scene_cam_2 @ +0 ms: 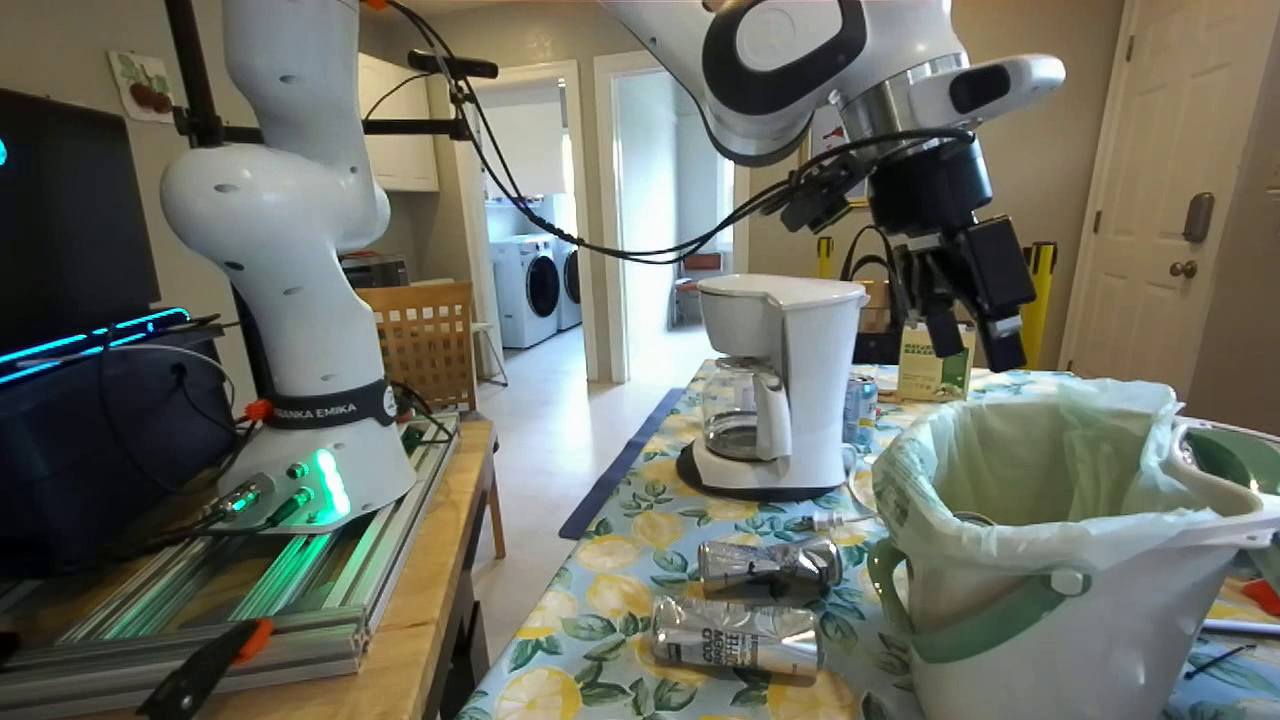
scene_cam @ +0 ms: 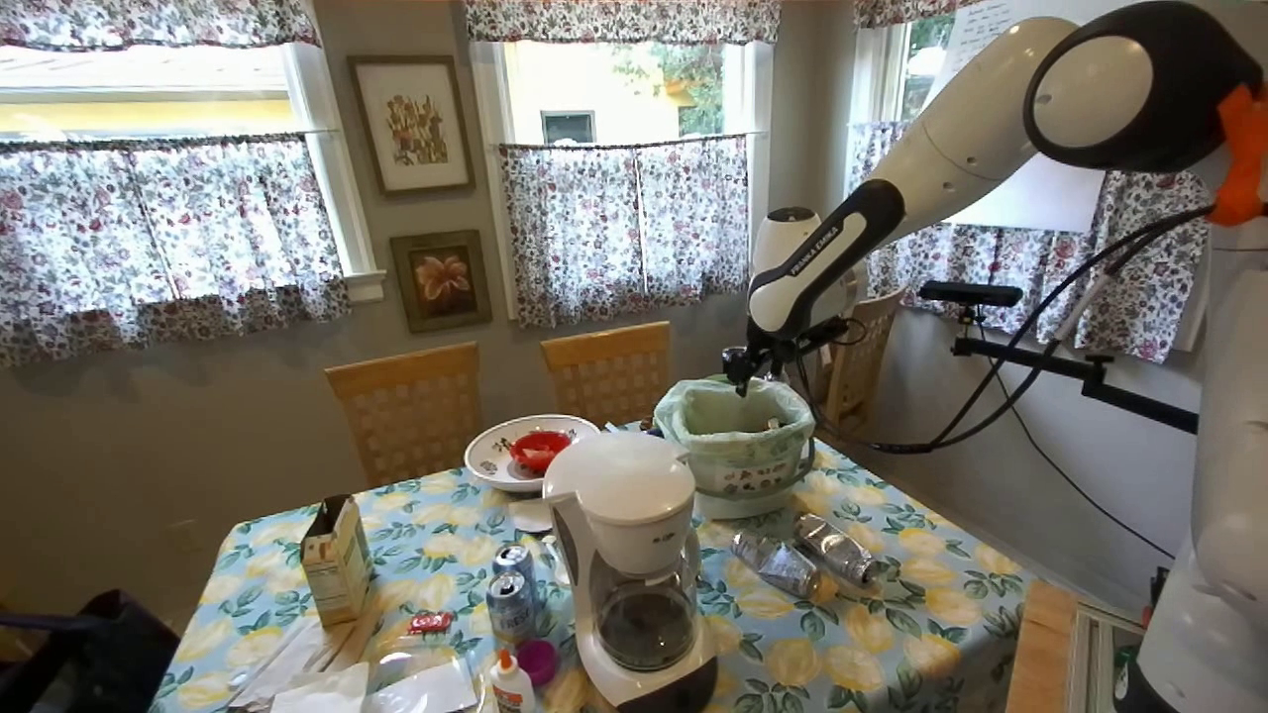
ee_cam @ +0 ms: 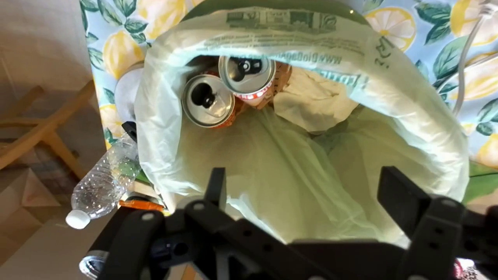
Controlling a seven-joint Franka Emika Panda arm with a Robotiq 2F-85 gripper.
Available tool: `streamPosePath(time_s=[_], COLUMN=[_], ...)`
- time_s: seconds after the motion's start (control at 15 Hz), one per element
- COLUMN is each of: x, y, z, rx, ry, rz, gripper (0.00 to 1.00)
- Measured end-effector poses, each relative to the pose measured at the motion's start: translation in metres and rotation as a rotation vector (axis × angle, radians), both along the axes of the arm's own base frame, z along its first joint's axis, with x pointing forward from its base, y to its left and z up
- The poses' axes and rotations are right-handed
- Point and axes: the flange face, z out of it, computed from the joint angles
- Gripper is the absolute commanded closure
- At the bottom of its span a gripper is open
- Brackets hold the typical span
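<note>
My gripper [ee_cam: 302, 171] is open, its fingers wide apart with nothing between them. It hangs above a white bin [scene_cam_2: 1060, 640] lined with a pale green bag [scene_cam: 684, 411]. Inside the bin, in the wrist view, are two opened drink cans, one can [ee_cam: 208, 101] beside another can [ee_cam: 247, 74], and a piece of crumpled tan paper [ee_cam: 313, 99]. The bin's contents are mostly hidden in both exterior views. On the table next to the bin lie two dented silver cans, a cold brew can [scene_cam_2: 735, 635] and a second silver can [scene_cam_2: 770, 568], both on their sides.
A white coffee maker [scene_cam: 624, 495] stands near the bin. Beyond are a bowl [scene_cam: 485, 465] with a red dish, an open carton [scene_cam: 335, 564], upright blue cans [scene_cam: 511, 604] and a glue bottle [scene_cam: 510, 683]. A clear plastic bottle [ee_cam: 97, 190] lies beside the bin.
</note>
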Motion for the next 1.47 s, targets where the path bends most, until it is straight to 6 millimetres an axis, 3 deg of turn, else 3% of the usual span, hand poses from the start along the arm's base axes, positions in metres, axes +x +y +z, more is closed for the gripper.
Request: streamPosePath(time_s=[0.73,1.47], x=[0.035,0.035], y=[-0.032,-0.040], z=[-0.077,-0.122], rx=[-0.013,0.066], ry=[0.012,0.195], rz=[0.004,-0.019], gripper=[0.00,0.00])
